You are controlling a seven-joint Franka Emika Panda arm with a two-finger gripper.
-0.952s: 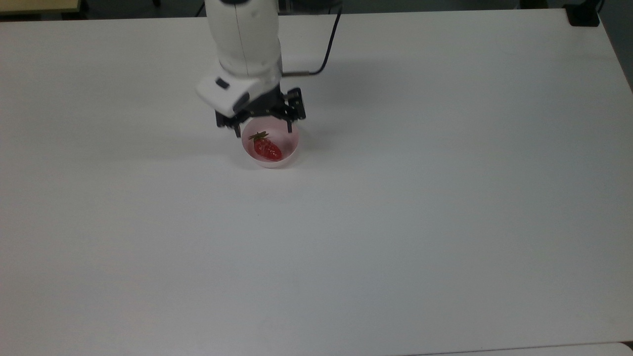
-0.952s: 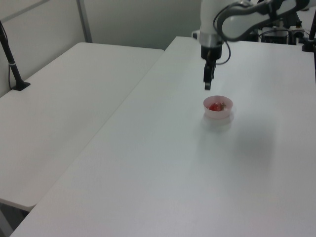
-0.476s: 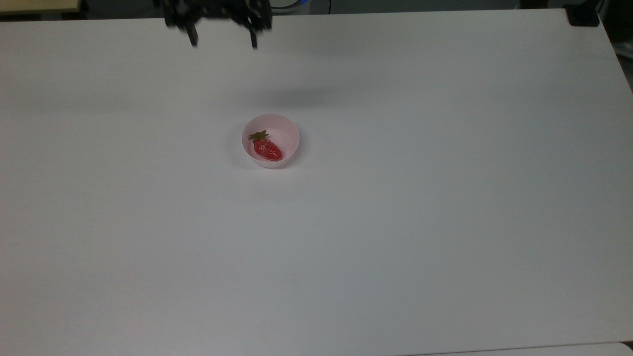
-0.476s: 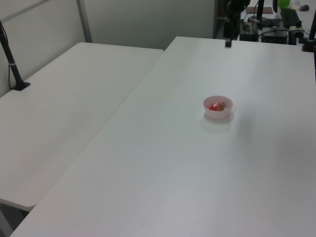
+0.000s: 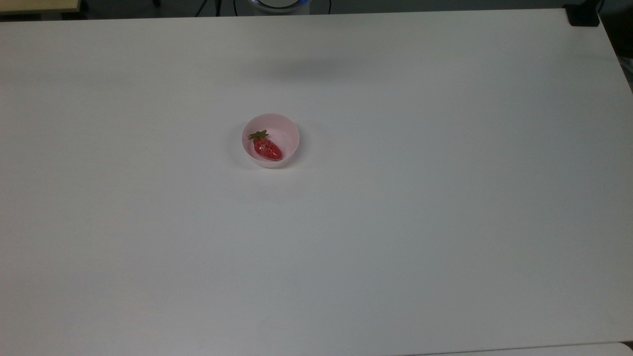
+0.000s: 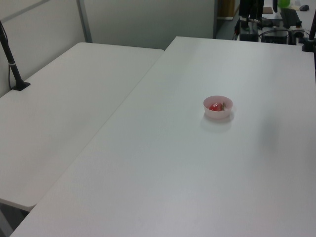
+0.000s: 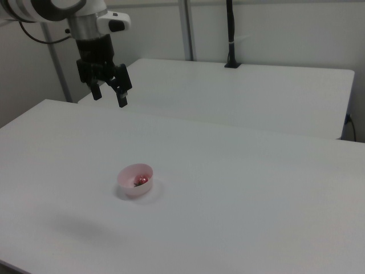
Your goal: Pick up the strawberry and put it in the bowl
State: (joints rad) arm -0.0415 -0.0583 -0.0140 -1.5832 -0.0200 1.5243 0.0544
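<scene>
I see the strawberry point(image 5: 267, 148) lying on its side inside the bowl point(image 5: 288, 129), its green cap toward the top view's upper left and its red tip toward the lower right, resting against the near wall. In the left view the strawberry point(image 6: 216, 106) shows as a red patch just above the bowl's point(image 6: 217, 114) pink rim, and in the right view I catch only a little red of it point(image 7: 142, 181) past the bowl's point(image 7: 129, 186) wall. The bowl stands upright on the white table point(image 5: 395, 222), somewhat toward the top view's left of centre. My gripper point(image 7: 109, 97) hangs high above the table in the right view, up and toward the right view's left of the bowl, well apart from it. Its two black fingers point(image 7: 121, 101) are spread wide with nothing between them. A second white table point(image 6: 59, 113) butts against this one.
</scene>
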